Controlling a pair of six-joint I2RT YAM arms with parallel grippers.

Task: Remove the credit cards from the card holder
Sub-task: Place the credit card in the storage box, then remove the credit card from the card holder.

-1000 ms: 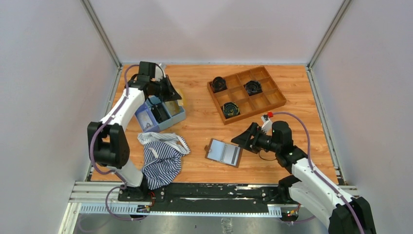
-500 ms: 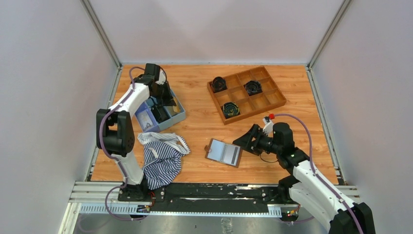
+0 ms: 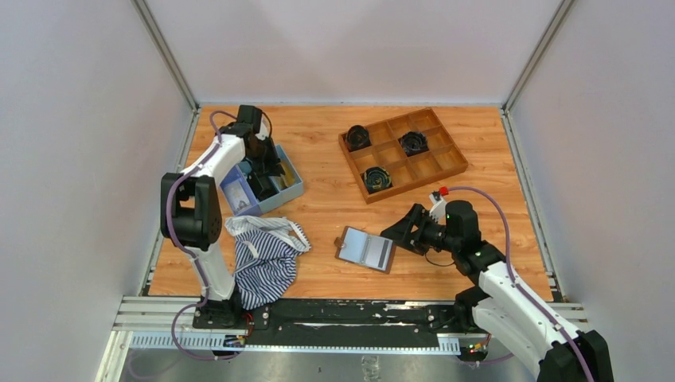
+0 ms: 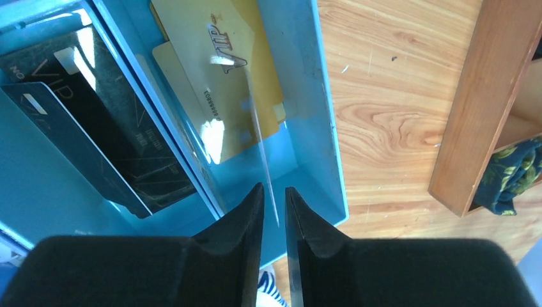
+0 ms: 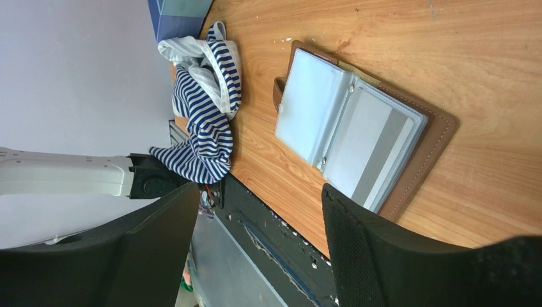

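**Card holder** [image 3: 365, 249] — lies open and flat on the counter [image 3: 318, 211], lower centre of the overhead frame, pale sleeves up. A grey-striped card [image 5: 377, 153] shows in one sleeve, so the emptying is judged unfinished.

**Right claw** [image 5: 261, 190] — wide, holding nothing, just right of the holder.

**Left claw** [image 4: 273, 192] — narrow, low over the blue tray [image 4: 319, 128] at upper left of the overhead frame. A thin card [image 4: 261, 144] stands edge-on in the gap, over the gold cards [image 4: 211, 70]. Whether the pads grip it cannot be told.

**Handling note:** part the left claw only slightly so the card drops flat into that compartment, then lift straight up. For the next card, the right claw should likely pin the brown cover while the card slides out along its sleeve opening.
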